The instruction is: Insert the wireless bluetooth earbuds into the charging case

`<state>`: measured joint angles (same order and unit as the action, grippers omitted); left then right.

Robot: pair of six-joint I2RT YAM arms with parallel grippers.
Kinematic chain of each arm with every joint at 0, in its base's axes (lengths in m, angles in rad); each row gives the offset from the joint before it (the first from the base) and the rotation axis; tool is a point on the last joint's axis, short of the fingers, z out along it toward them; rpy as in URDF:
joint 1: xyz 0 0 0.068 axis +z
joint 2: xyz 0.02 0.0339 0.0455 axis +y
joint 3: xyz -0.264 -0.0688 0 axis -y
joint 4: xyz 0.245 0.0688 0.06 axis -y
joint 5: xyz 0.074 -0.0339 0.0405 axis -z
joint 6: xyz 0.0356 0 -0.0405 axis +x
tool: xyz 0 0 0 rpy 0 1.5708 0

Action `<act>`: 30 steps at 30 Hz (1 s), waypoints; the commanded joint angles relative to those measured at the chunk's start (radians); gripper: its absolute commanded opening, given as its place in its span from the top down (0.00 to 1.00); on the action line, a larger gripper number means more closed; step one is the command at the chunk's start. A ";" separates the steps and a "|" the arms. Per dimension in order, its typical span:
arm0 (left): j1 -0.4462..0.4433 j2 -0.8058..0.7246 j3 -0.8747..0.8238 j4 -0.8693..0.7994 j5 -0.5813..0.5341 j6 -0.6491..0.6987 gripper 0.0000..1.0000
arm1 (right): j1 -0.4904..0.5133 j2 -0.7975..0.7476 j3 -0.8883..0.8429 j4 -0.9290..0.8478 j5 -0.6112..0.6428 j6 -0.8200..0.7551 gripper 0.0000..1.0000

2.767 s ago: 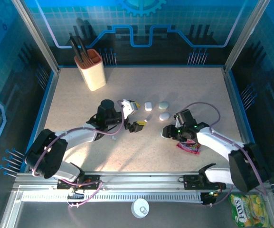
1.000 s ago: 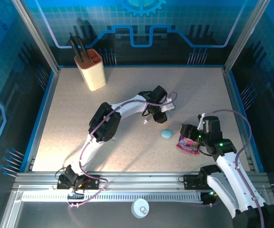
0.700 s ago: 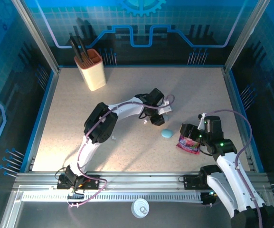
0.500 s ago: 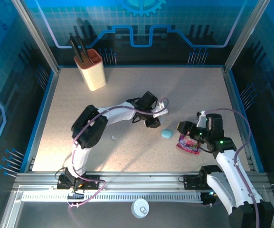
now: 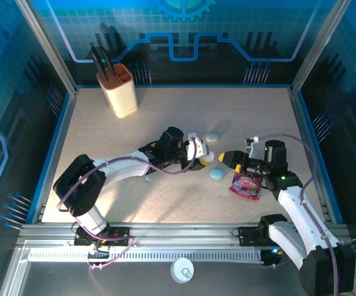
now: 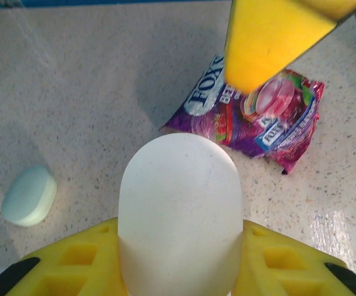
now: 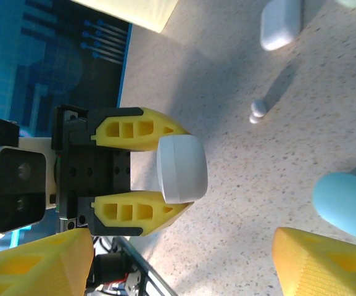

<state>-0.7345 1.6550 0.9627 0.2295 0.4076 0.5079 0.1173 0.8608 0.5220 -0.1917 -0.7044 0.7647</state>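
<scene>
- Speckled beige worktop [image 5: 258, 111] inside blue-walled enclosure;
- left claw [image 7: 179, 168] clamped on white pebble case [image 6: 181, 216];
- right claw [image 5: 232, 159] jaws apart, near light-blue case [image 5: 216, 173] and snack packet [image 5: 245, 186];
- tiny white earbud [image 7: 258, 111] lies loose on worktop, near second white case [image 7: 281, 24].

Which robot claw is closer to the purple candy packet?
Right. The right gripper hangs open just off the candy packet's upper-left corner. The left gripper, shut on a white charging case, sits farther to the left.
</scene>
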 commanded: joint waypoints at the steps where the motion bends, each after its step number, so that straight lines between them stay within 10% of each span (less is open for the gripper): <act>1: -0.009 -0.038 -0.018 0.104 0.065 0.031 0.64 | 0.052 0.034 0.045 0.058 -0.033 0.022 0.23; 24: -0.022 -0.077 -0.055 0.102 0.122 0.103 0.59 | 0.120 0.133 0.081 0.052 0.021 0.006 0.75; 30: -0.004 -0.083 -0.096 0.218 0.133 -0.015 0.26 | 0.102 0.098 0.077 0.067 -0.008 0.029 0.81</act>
<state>-0.7452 1.6062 0.8936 0.3561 0.4919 0.5457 0.2279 0.9848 0.5827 -0.1406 -0.6964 0.7792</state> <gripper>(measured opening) 0.718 0.216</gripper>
